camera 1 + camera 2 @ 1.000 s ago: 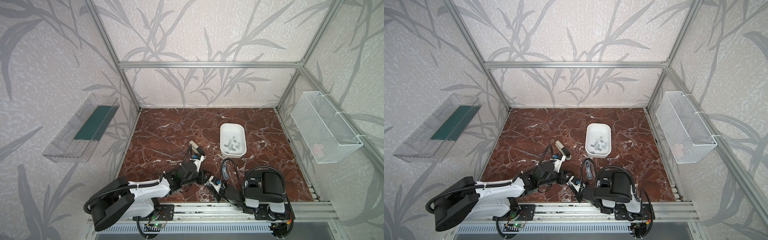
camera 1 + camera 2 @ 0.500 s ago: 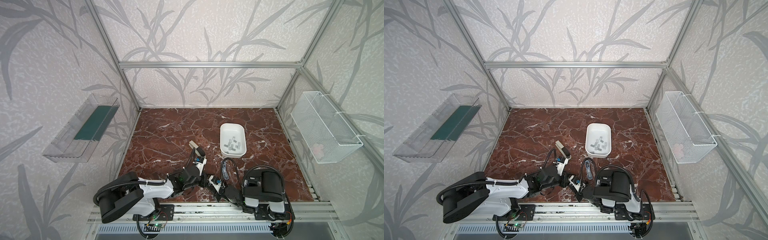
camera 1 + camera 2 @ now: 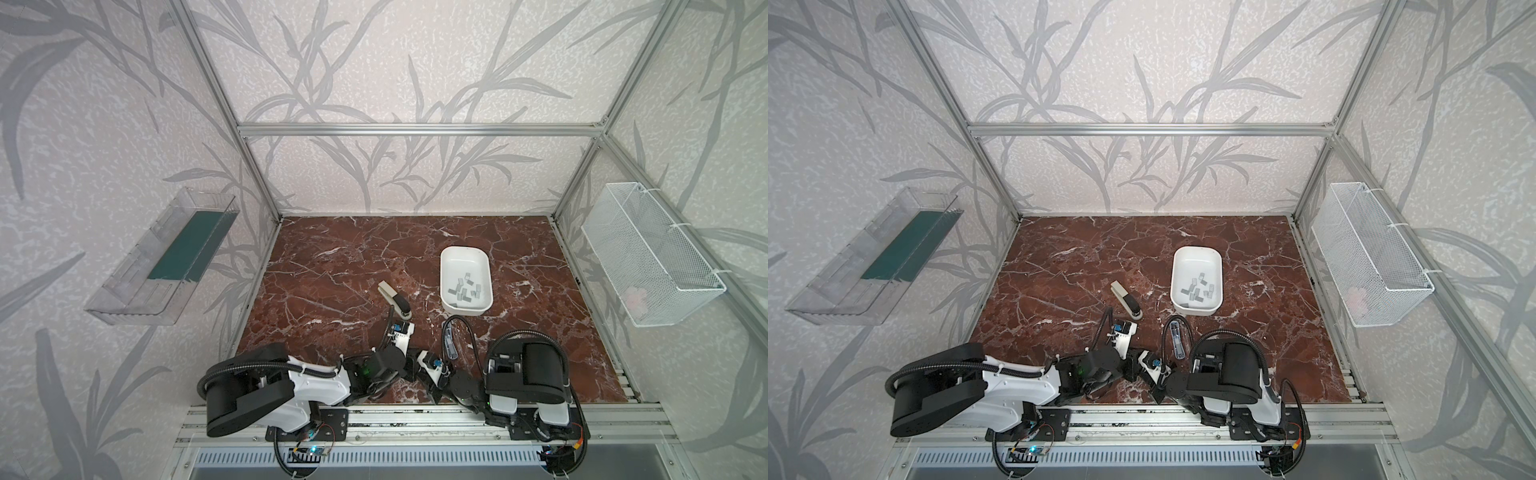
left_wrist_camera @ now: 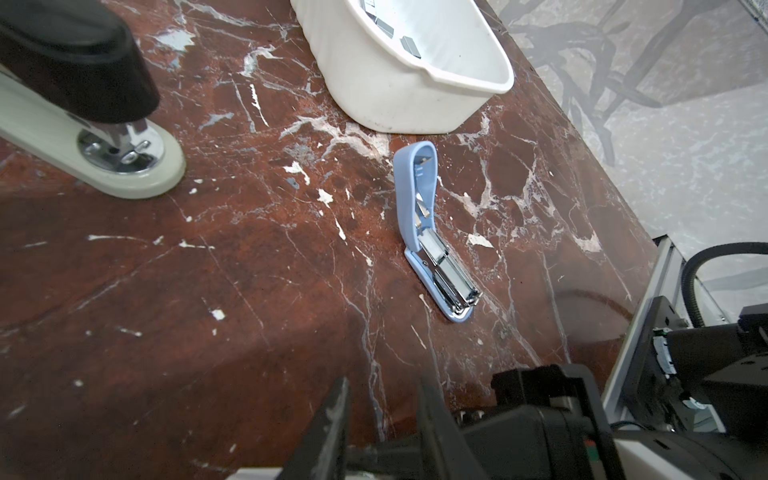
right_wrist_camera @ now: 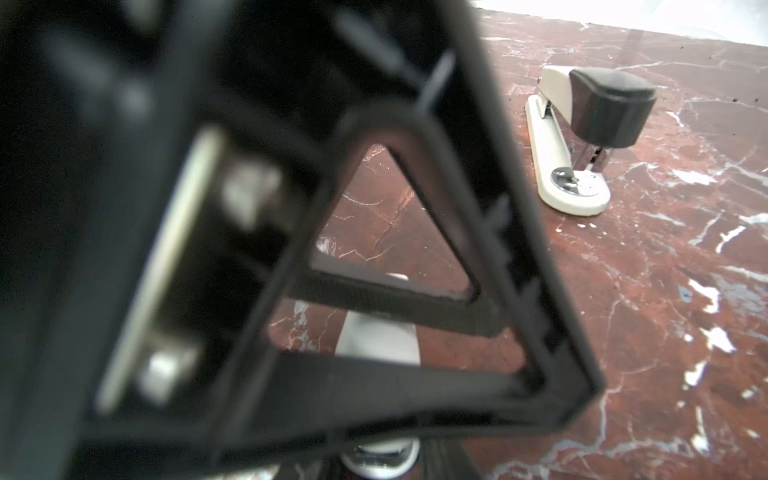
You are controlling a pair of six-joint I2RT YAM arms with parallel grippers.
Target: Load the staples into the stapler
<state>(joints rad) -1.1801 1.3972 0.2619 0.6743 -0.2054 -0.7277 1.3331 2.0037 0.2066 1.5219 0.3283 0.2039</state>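
The staples [image 3: 465, 286] — small flat grey metal strips — lie loose and scattered in the near half of a white rectangular plastic tray [image 3: 463, 259], which stands right of centre on the red-brown marble-patterned table [image 3: 332, 270]. Near the tray's front end, but apart from it, a small light-blue plastic stapler [image 4: 428, 241] lies flat on the table. It is swung fully open, with its lid folded back toward the tray and its bright metal magazine facing up. Whether a strip sits in the channel cannot be made out. Left of the tray a larger cream stapler with a black top [image 3: 395, 300] stands closed on its base, well apart from the blue one. The left gripper [image 4: 382, 384] is over bare table short of the blue stapler and touches neither stapler. Its two black fingers [image 4: 328, 424] stand a narrow gap apart with only marble showing between them, gripping nothing. The right gripper [image 3: 415, 371] sits close beside it near the table's front edge. In both top views the two read as a knot of black and white parts, and in the right wrist view a blurred black triangular frame fills most of the picture — its jaws are parted a little way and most likely grip something, but what it is cannot be told.
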